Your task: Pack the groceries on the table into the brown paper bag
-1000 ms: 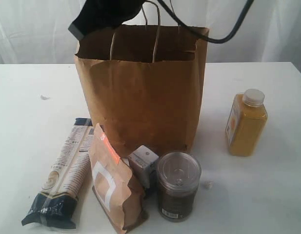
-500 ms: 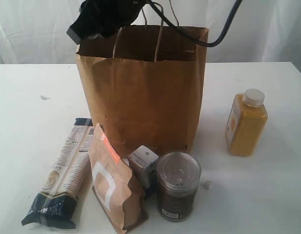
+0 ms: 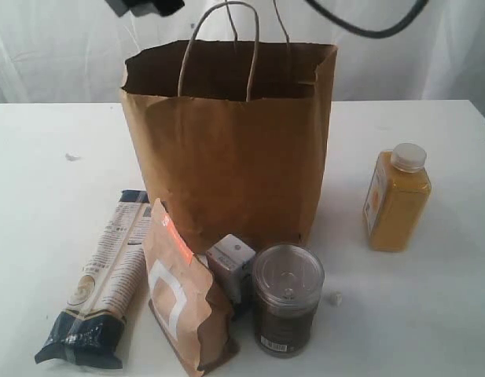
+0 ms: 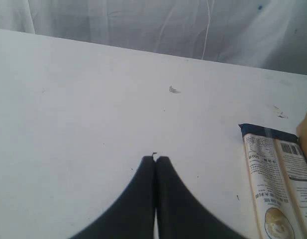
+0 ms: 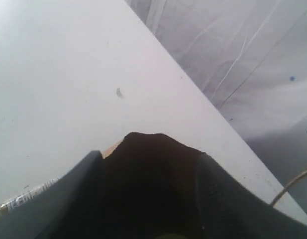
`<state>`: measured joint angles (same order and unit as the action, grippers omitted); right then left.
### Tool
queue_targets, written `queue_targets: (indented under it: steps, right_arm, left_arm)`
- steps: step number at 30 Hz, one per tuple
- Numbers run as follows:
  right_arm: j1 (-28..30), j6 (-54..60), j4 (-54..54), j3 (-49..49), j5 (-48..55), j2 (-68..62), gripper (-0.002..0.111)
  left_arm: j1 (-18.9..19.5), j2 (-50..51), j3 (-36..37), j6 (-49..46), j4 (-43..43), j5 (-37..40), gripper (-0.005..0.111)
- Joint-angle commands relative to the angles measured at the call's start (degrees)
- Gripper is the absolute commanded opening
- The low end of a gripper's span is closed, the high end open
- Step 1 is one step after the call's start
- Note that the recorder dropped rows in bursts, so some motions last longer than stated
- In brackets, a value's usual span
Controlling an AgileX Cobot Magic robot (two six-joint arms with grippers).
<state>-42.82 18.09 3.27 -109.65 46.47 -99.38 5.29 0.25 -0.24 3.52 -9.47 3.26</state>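
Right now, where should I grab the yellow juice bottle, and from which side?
Grip the juice bottle across its yellow body, just below the white cap, coming in level from the exterior view's right. It stands upright and apart on the table, with the paper bag on its left; the broad body likely holds better than the cap.

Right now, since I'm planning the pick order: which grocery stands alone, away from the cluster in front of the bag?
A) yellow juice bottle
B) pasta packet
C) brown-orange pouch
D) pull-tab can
A: in the exterior view the yellow juice bottle stands by itself right of the brown paper bag; the rest crowd at the bag's front.
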Motion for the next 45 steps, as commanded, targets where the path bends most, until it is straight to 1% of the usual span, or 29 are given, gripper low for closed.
queue_targets:
  steps: [1, 10, 16, 20, 30, 33, 35, 40, 45]
  right_arm:
    - [0.0, -0.4, -0.5, -0.5, 0.9, 5.0, 0.053]
    - [0.0, -1.4, -2.5, 2.2, 13.1, 14.1, 0.053]
    - [0.0, -2.6, -2.9, 8.3, 13.9, 24.1, 0.053]
    - [0.0, -3.4, -3.3, 14.5, 13.9, 30.9, 0.053]
    - [0.0, -5.4, -2.9, 33.7, 12.9, 47.4, 0.053]
    - [0.0, -6.5, -2.9, 41.6, 11.0, 54.5, 0.053]
    - [0.0, -6.6, -2.9, 45.8, 10.9, 56.9, 0.053]
    - [0.0, -6.9, -1.6, 55.1, 12.6, 58.4, 0.053]
    - [0.0, -6.7, -0.4, 64.3, 9.2, 58.4, 0.053]
  left_arm:
    - [-0.4, -0.3, 0.2, 0.2, -0.2, -0.2, 0.0]
    - [-0.4, -0.3, 0.2, 0.2, -0.2, -0.2, 0.0]
    - [-0.4, -0.3, 0.2, 0.2, -0.2, -0.2, 0.0]
    - [-0.4, -0.3, 0.2, 0.2, -0.1, -0.2, 0.0]
    - [-0.4, -0.3, 0.2, 0.2, -0.1, -0.2, 0.0]
    - [-0.4, -0.3, 0.2, 0.2, -0.1, -0.2, 0.0]
    - [-0.4, -0.3, 0.2, 0.2, -0.1, -0.2, 0.0]
    - [-0.4, -0.3, 0.2, 0.2, -0.1, -0.2, 0.0]
    - [-0.4, -0.3, 0.2, 0.2, -0.1, -0.2, 0.0]
